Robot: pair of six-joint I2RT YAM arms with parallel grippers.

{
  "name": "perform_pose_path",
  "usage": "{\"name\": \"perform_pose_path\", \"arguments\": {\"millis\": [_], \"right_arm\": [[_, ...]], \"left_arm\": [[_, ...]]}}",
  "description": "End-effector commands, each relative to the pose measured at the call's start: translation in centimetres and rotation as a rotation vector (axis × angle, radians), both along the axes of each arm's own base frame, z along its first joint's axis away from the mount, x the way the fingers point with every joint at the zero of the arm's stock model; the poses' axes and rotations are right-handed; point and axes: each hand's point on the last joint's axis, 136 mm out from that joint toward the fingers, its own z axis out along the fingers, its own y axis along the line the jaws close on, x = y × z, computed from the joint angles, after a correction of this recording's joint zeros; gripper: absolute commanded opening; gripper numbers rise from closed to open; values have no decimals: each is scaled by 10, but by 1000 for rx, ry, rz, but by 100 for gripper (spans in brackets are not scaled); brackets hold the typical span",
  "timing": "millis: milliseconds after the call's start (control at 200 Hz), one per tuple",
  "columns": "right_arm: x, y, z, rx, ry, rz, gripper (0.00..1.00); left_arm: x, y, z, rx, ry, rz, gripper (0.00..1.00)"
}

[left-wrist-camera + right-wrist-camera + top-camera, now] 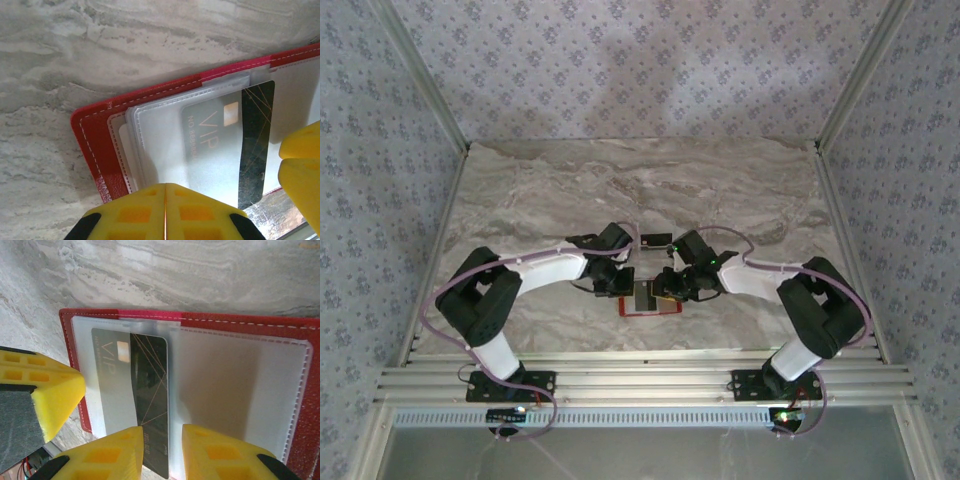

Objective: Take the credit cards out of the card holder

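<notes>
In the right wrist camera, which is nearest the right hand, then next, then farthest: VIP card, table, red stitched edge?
1. VIP card, between the fingertips of the right hand.
2. Card holder's red stitched edge, just above.
3. Table, beyond, at the top.

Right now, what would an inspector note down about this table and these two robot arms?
Surface: grey marble-patterned table.
Job's things: red card holder lies open and flat; a VIP credit card with a dark band sits partly under its clear sleeve.
Clutter: one small dark item beyond the grippers, too small to identify.
Grippers: left gripper shut at the holder's edge, and whether it pinches anything is hidden; right gripper open, a finger either side of the card's end.
Cables: a purple cable loops along each arm.
Surroundings: patterned walls; metal rails at the near edge.
</notes>
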Motion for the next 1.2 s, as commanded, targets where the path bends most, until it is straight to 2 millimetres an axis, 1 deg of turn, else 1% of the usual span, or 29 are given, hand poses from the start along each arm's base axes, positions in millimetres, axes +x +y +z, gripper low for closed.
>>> {"name": "perform_pose_path", "arguments": {"millis": [0, 225, 415, 650, 770, 944, 1194], "right_arm": [[-2, 3, -5, 18, 19, 29, 27], [-2, 6, -9, 32, 31, 37, 27], [-2, 14, -4, 80, 31, 49, 25], [-1, 22, 4, 133, 27, 59, 22], [0, 21, -3, 123, 41, 54, 21], [-1, 20, -11, 125, 59, 40, 15], [-1, 7, -7, 112, 36, 4, 10]], "left_arm": [[-1, 3, -2, 43, 1, -18, 9], [-6, 8, -11, 90, 26, -51, 9], [-9, 14, -22, 129, 51, -56, 8], [-11, 20, -27, 162, 59, -60, 8], [-11, 20, -29, 164, 61, -62, 8], [-12, 22, -30, 174, 62, -66, 8], [-13, 27, -32, 193, 61, -62, 8]]}}
